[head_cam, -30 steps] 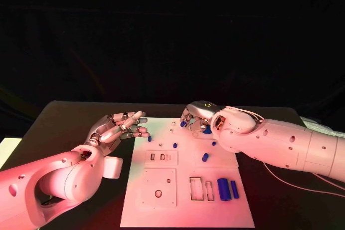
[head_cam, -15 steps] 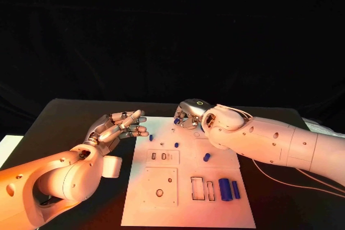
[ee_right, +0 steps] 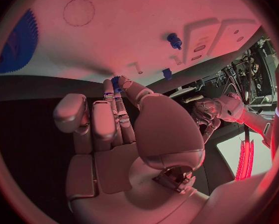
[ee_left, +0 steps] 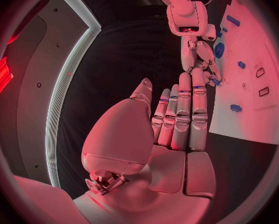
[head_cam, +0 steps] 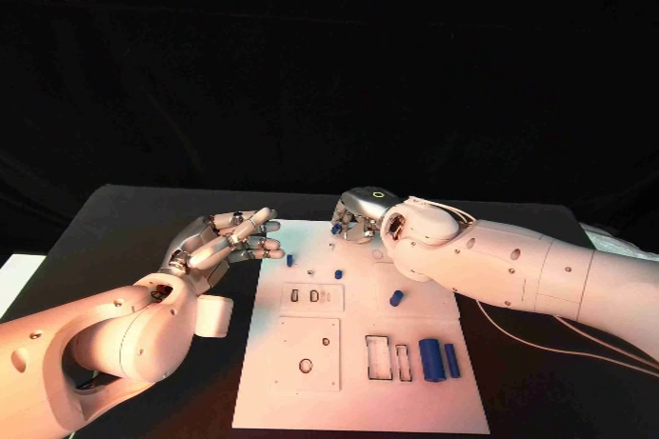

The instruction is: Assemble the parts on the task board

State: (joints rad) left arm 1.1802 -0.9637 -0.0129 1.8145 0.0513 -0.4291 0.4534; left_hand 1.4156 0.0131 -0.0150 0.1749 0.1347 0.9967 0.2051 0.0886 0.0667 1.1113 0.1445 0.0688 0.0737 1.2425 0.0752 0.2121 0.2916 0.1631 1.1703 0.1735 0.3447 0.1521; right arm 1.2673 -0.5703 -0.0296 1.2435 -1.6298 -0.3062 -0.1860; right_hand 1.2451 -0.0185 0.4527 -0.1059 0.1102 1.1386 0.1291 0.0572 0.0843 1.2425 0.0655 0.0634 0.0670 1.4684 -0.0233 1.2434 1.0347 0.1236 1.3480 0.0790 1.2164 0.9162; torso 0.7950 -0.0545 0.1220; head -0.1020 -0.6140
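The right hand (head_cam: 360,220) pinches a small blue part (head_cam: 336,229) over the task board's (head_cam: 360,401) far edge, its peg (head_cam: 313,271) toward seven o'clock; the left hand (head_cam: 227,241) hovers spread.

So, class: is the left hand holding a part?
No. The left hand hovers beside the board with spread fingers and nothing in them.
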